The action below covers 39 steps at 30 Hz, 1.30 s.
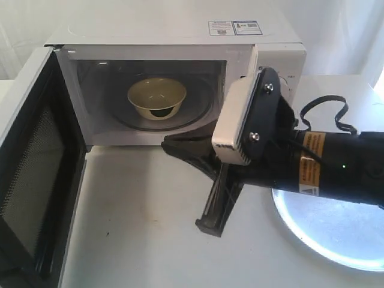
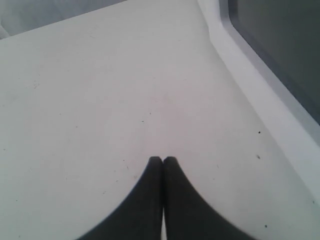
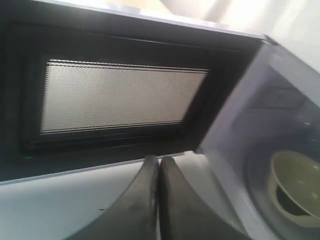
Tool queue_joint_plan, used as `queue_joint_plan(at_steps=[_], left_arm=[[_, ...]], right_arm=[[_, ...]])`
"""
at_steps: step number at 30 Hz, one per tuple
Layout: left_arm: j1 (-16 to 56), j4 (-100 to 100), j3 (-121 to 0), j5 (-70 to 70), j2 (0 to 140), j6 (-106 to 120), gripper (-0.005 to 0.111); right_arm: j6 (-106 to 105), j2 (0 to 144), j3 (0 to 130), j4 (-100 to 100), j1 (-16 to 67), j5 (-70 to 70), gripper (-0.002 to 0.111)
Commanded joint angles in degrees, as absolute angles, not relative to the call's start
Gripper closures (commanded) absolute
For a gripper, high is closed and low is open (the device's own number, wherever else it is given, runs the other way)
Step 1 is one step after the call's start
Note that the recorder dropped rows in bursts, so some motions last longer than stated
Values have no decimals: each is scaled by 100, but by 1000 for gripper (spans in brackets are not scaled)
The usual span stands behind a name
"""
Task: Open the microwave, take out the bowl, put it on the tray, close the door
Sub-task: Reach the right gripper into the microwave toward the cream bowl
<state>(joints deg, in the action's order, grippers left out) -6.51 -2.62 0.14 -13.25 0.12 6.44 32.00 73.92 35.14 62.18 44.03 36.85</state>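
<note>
The white microwave (image 1: 180, 33) stands with its door (image 1: 36, 162) swung wide open to the left. The cream bowl (image 1: 157, 96) sits upright on the turntable inside. My right gripper (image 1: 167, 144) is shut and empty, well above the table just in front of the cavity's opening, below and right of the bowl. In the right wrist view the shut gripper (image 3: 159, 159) faces the door's inner mesh window (image 3: 120, 95), with the bowl (image 3: 295, 185) off to one side. The silver tray (image 1: 336, 234) lies at the lower right, partly under my right arm. My left gripper (image 2: 163, 159) is shut over bare table beside the door (image 2: 280, 60).
The white table (image 1: 144, 228) stretches between the open door and the tray. A black cable (image 1: 327, 108) loops behind the right arm near the microwave's control side. The left arm does not show in the exterior view.
</note>
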Motion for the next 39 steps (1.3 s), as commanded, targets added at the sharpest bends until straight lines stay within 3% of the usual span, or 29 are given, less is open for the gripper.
queue_joint_plan(at_steps=[1,5,9,15,21,25,27,28,29,30,32,35,39], left_arm=[[-619,-191,0,-1335,0,627,107],[-619,-191,0,-1335,0,627,107],[-619,-191,0,-1335,0,627,107],[-619,-191,0,-1335,0,627,107],[-619,-191,0,-1335,0,627,107],[-619,-191,0,-1335,0,627,107],[-619,-191,0,-1335,0,627,107],[-619,-191,0,-1335,0,627,107],[-619,-191,0,-1335,0,627,107],[-619,-191,0,-1335,0,627,107],[-619,-191,0,-1335,0,627,107],[-619,-191,0,-1335,0,627,107],[-619,-191,0,-1335,0,627,107]], right_arm=[[1854,7829,3544,4799,4396,3531,102],[867,8447,3557,3412,4396,4362,88],[53,9204,3760,2161,4396,5383,68],[-438,10615,5068,2121,4396,4731,36],[-886,12081,7492,2030,4396,2786,37],[-713,12741,8505,2015,4396,2214,37],[-713,12971,8852,2015,4396,1489,40],[-757,13025,8931,2036,4396,1252,48],[-757,13038,8931,2077,4396,1260,58],[-547,12989,8931,2046,4417,1410,77],[228,12843,8931,2055,4508,1552,104],[499,12522,8920,2275,4689,1274,108],[499,11943,8920,2493,4996,-437,108]])
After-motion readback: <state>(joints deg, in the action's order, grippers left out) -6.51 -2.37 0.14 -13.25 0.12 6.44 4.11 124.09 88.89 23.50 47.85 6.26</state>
